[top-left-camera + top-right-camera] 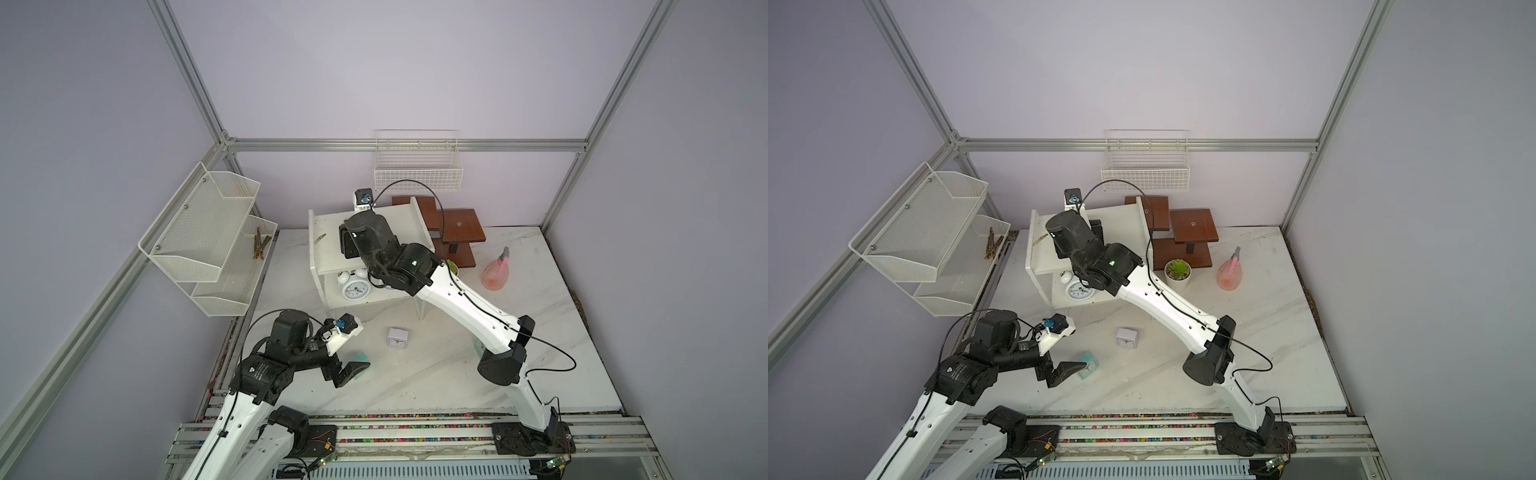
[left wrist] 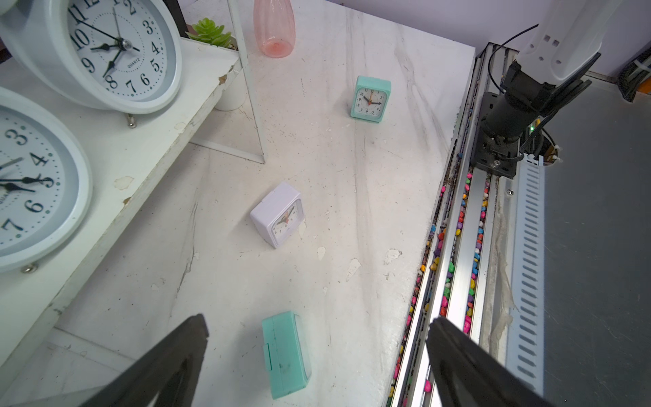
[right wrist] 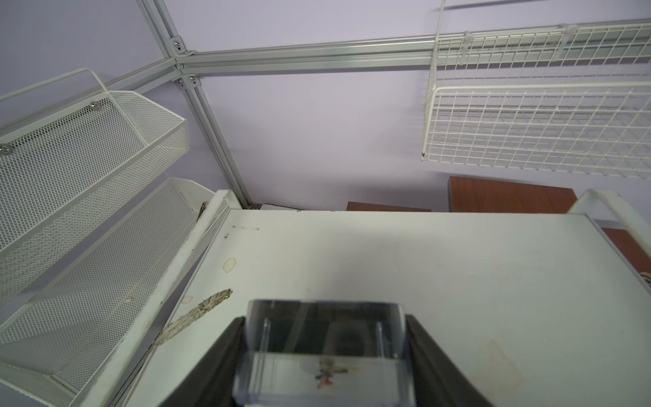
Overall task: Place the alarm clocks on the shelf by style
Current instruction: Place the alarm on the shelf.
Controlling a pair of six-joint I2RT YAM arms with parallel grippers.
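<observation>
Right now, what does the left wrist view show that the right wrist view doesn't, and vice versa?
Only left wrist: two round white twin-bell alarm clocks on the lower board of the white two-tier shelf; on the marble tabletop, a white square clock, a mint-green square clock and a second mint-green clock; a pink spray bottle; the open left end effector. Only right wrist: the right end effector around a silver-grey square clock over the top board, the white mesh wall rack, the white wire basket. Both: the shelf.
</observation>
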